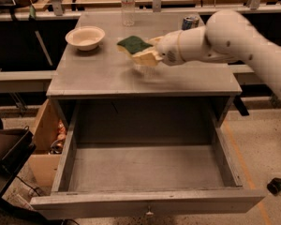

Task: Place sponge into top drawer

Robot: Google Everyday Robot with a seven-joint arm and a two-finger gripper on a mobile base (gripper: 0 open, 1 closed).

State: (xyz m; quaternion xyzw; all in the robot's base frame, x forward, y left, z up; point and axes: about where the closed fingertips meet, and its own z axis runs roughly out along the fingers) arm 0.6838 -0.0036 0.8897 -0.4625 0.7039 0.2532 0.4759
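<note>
The sponge, pale yellow with a dark green top, is held in my gripper above the grey cabinet top, lifted clear of the surface and tilted. The gripper's cream fingers are shut on the sponge's right end. The white arm reaches in from the right. The top drawer is pulled wide open below and in front of the cabinet top, and its grey inside is bare. A small knob sits at the centre of its front panel.
A cream bowl stands on the cabinet top at the back left. A clear bottle and a can stand at the back. A wooden box and a dark bin are on the floor to the left.
</note>
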